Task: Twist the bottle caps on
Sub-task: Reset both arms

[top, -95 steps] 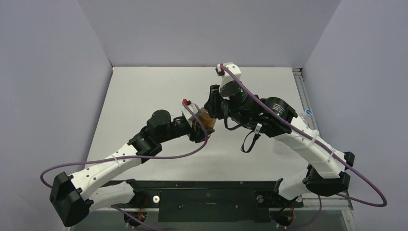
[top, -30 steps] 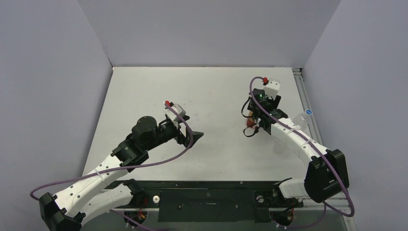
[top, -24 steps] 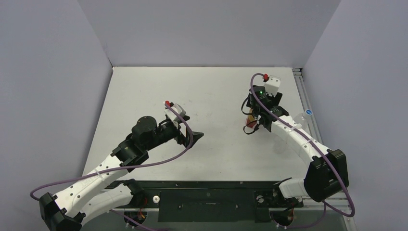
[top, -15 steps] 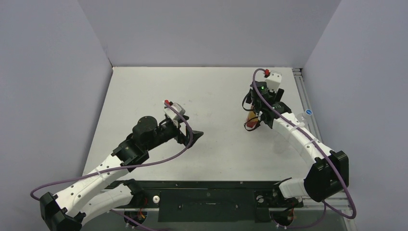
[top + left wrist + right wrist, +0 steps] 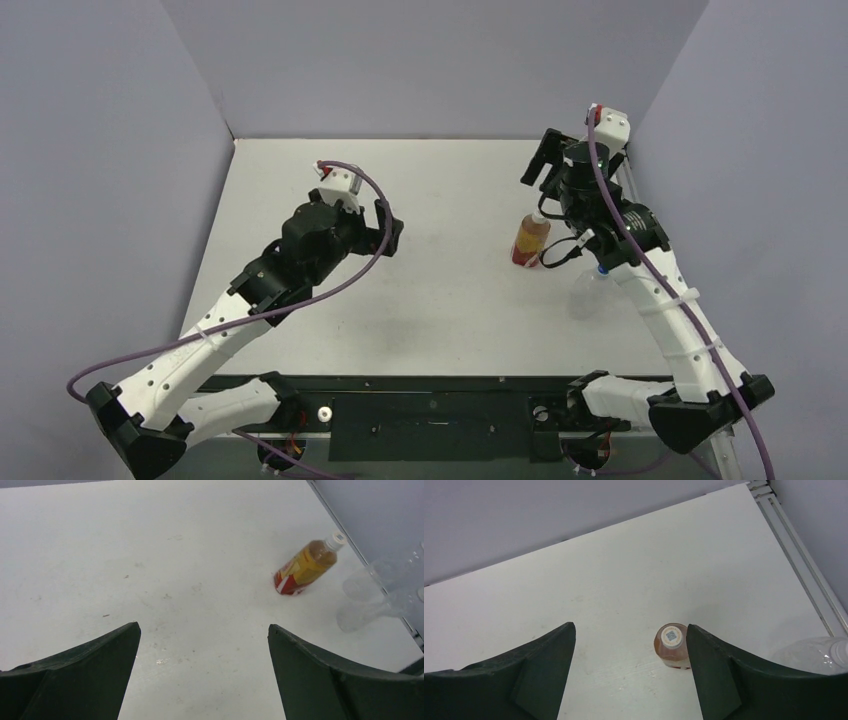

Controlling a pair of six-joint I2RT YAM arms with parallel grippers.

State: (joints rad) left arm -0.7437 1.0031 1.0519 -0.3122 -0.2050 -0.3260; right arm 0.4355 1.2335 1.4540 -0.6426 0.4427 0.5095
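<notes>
While both arms hung over the table (image 5: 430, 300), the amber bottle (image 5: 529, 241) stood upright right of centre w/ its white cap (image 5: 336, 540) on. The clear bottle (image 5: 378, 596) sat just beside it, nearer the right edge and partly hidden by the right arm in the top view; its cap couldn't be made out. Left gripper (image 5: 203, 626) was spread wide & empty, well left of both bottles, and right gripper (image 5: 630, 626) was also wide, holding nothing, raised above the amber bottle.
</notes>
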